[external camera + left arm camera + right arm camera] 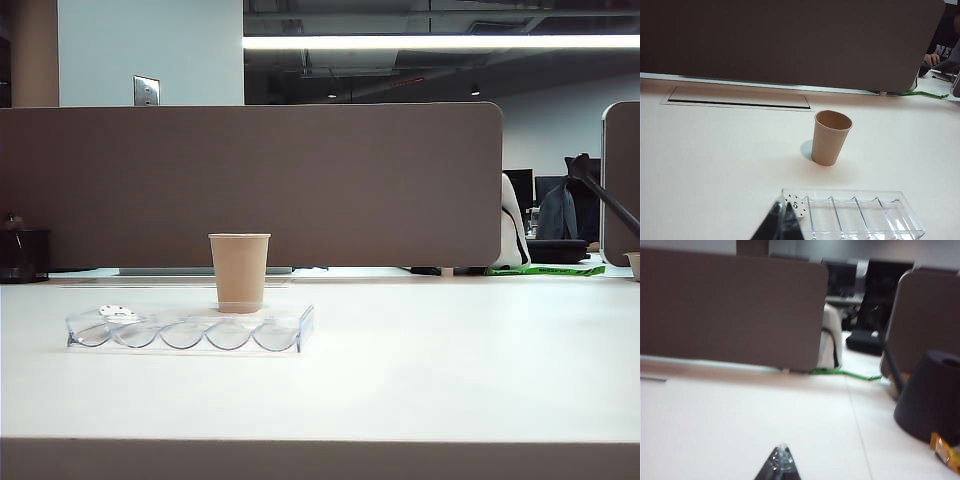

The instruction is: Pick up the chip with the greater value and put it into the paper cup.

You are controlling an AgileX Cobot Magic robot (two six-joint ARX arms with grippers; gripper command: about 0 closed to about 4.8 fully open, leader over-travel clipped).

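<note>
Left gripper [781, 222], tips together, we logged nearest the paper cup [830, 137], beyond the chip tray [900, 210]; right gripper [780, 465] shut, well apart; green chip unseen.

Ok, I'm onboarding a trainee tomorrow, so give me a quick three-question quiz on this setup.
1. True or false: the paper cup lies on its side.
2. Which number is on the white chip in the clear tray? A) 5 B) 20 C) 100
3. Fill in: the left gripper, near the tray's chip end, and the right gripper, over bare table away from the cup, both have their jaws ____.

Key: 1 false, it stands upright; 2 A; 3 shut.
</note>
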